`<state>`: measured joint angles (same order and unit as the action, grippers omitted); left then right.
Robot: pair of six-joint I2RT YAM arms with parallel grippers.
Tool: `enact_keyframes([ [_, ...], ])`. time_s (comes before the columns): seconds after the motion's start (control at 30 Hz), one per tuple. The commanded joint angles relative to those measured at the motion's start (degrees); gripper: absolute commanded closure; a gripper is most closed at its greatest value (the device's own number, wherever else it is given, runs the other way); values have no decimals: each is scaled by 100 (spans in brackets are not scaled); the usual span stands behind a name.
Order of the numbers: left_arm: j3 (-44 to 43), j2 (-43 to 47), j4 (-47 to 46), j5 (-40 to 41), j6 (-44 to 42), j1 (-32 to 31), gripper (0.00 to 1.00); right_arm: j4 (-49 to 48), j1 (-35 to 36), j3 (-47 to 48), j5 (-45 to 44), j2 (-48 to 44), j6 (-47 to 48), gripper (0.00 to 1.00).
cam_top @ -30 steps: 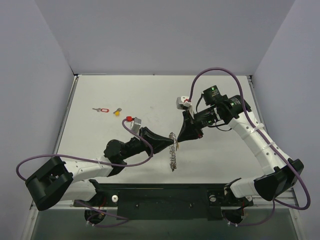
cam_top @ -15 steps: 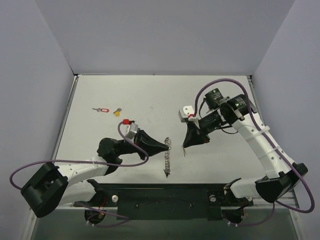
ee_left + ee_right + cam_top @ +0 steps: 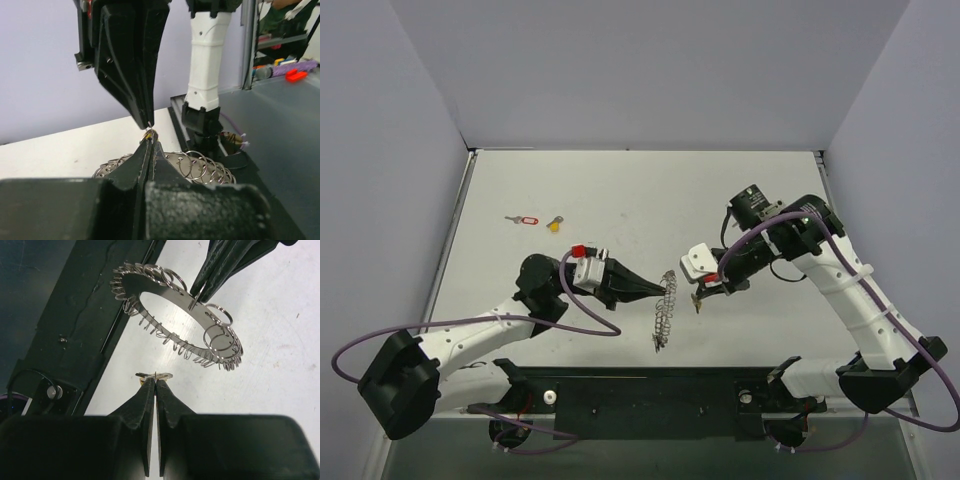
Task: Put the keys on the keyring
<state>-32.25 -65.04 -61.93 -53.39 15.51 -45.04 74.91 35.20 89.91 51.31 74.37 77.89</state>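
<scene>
At centre, left end effector (image 3: 663, 288) pinching the keyring (image 3: 664, 314), right end effector (image 3: 700, 297) just beside, nipping a key (image 3: 165, 375).

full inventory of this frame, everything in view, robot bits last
keyring: one, silver, pinched at its upper edge by the left gripper, mid-table towards the near edge
held key: one, brass-yellow, in the right gripper, just right of the keyring, not on it
red-tag key: one, silver with red tag, far left of table
yellow-head key: one, right beside it
table: one, white
black rail: one, near edge
left gripper: black, shut on keyring
right gripper: black, shut on held key
</scene>
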Motion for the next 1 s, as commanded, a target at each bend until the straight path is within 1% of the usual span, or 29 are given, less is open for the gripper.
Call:
enact_keyframes([
  [0.0, -545, 175, 1515, 126, -1521, -23, 100, 270, 57, 334, -533, -19, -502, 100],
  [0.07, -616, 202, 1964, 363, -2119, -23, 100, 129, 57, 326, -796, -28, -573, 100],
  [0.1, -633, 202, 2114, 486, -2253, -23, 100, 42, 48, 421, -911, -28, -625, 100],
  [0.13, -660, 219, 2306, 565, -2506, -14, 100, 15, 48, 492, -1191, 59, -660, 100],
  [0.2, -747, 237, 2684, 776, -3017, -14, 100, -21, 5, 956, -1525, 226, -870, 100],
  [0.23, -809, 237, 2782, 899, -3314, -14, 100, 127, -22, 1089, -1588, 306, -880, 100],
  [0.27, -835, 254, 2887, 961, -3404, -14, 100, 233, -57, 1369, -1632, 446, -907, 100],
  [0.37, -739, 394, 2722, 1277, -3633, -14, 100, 331, -224, 1486, -1291, 517, -925, 100],
  [0.47, -625, 544, 2748, 1506, -3871, -14, 100, 173, -215, 1101, -1342, 421, -854, 100],
  [0.57, -423, 737, 2748, 1717, -4151, -23, 100, -213, -154, 678, -1728, 132, -626, 100],
  [0.67, -370, 861, 2985, 1840, -4433, -23, 100, -644, -119, 598, -1747, 16, -1055, 100],
  [0.77, -265, 922, 2871, 1928, -4513, -14, 100, -943, 39, 476, -1799, -185, -995, 100],
  [0.8, -229, 931, 2862, 1981, -4556, -5, 100, -1353, 161, 214, -1869, -264, -1003, 100],
  [0.83, -212, 923, 2740, 2025, -4539, -5, 100, -1609, 250, -154, -2114, -500, -1204, 100],
  [0.87, -125, 922, 2652, 2051, -4487, 21, 100, -2090, 459, -401, -2255, -633, -1232, 100],
  [0.9, -89, 922, 2495, 2069, -4495, 30, 100, -2243, 618, -761, -2570, -869, -1075, 100],
  [0.93, -19, 922, 2415, 2234, -4469, 30, 100, -2671, 889, -973, -2721, -993, -1091, 100],
  [0.97, 8, 905, 2179, 2280, -4390, 21, 100, -2980, 996, -1341, -2984, -1203, -1239, 100],
])
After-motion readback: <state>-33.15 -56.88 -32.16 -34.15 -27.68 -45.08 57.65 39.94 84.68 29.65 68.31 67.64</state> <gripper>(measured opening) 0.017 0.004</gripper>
